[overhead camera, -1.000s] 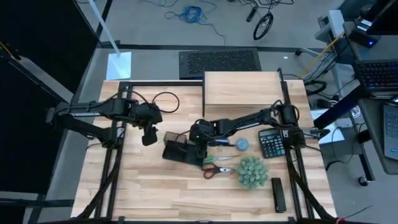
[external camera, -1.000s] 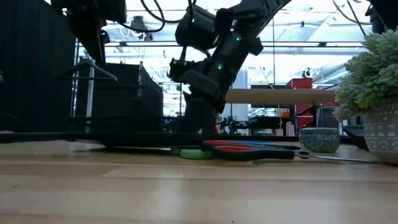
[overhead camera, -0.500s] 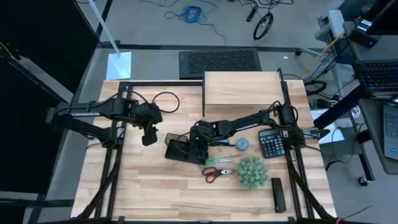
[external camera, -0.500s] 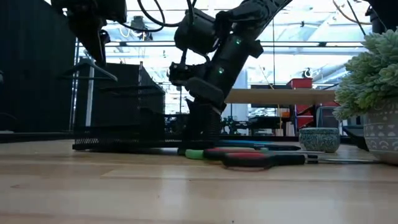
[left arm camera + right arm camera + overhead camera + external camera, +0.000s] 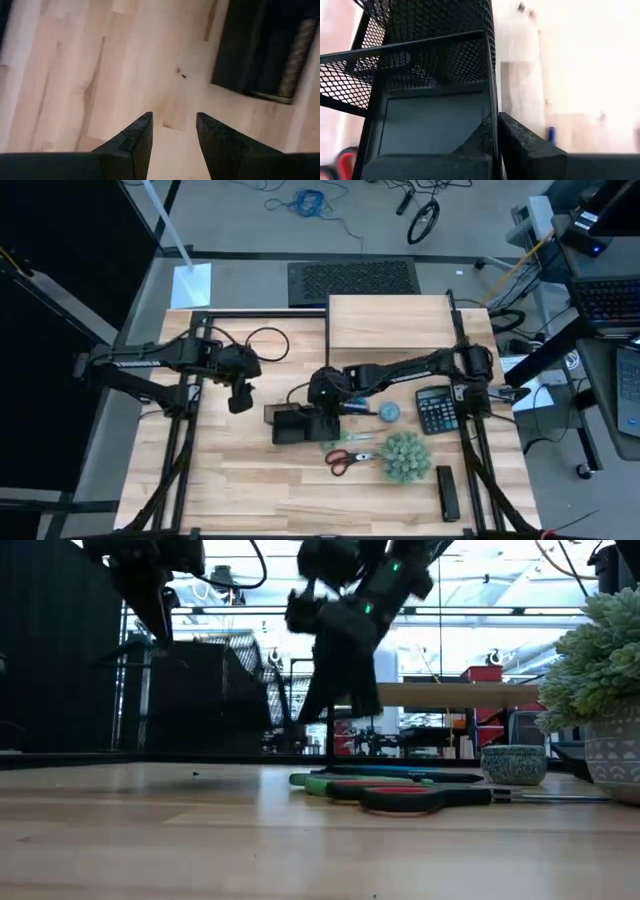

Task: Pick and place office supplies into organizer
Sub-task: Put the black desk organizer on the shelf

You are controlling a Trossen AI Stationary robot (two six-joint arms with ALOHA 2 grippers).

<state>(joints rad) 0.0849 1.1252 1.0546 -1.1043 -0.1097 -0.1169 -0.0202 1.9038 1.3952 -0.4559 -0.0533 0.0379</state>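
Note:
The organizer (image 5: pixel 293 423), a black mesh tray, hangs over the table's middle with my right gripper (image 5: pixel 322 402) shut on it. In the low view the organizer (image 5: pixel 222 680) is up off the wood and tilted. Scissors (image 5: pixel 350 456) with red and green handles lie flat near it on the table. So do a blue pen (image 5: pixel 357 410) and a round blue-grey bowl (image 5: pixel 388 412). My left gripper (image 5: pixel 240 398) waits open to the organizer's left, above bare wood (image 5: pixel 172 131). My right gripper clamps the organizer's mesh side wall (image 5: pixel 493 102) at its top rim, one finger (image 5: pixel 479 142) inside the tray and the other finger (image 5: pixel 532 147) outside. The fingers come from above, pointing down. The tray hangs tilted below them, clear of the table.
A black calculator (image 5: pixel 436 409) and a fuzzy green plant ball (image 5: pixel 405 457) sit at the right, with a black bar (image 5: pixel 448 492) near the front right corner. A wooden riser (image 5: pixel 390 326) stands at the far middle. Bare wood lies front left.
My right gripper has gone up with the organizer. The tray first slid a little along the table and turned from slanted to nearly square with the table's edges. It then came up off the wood and now hangs tilted. The scissors were nudged a little.

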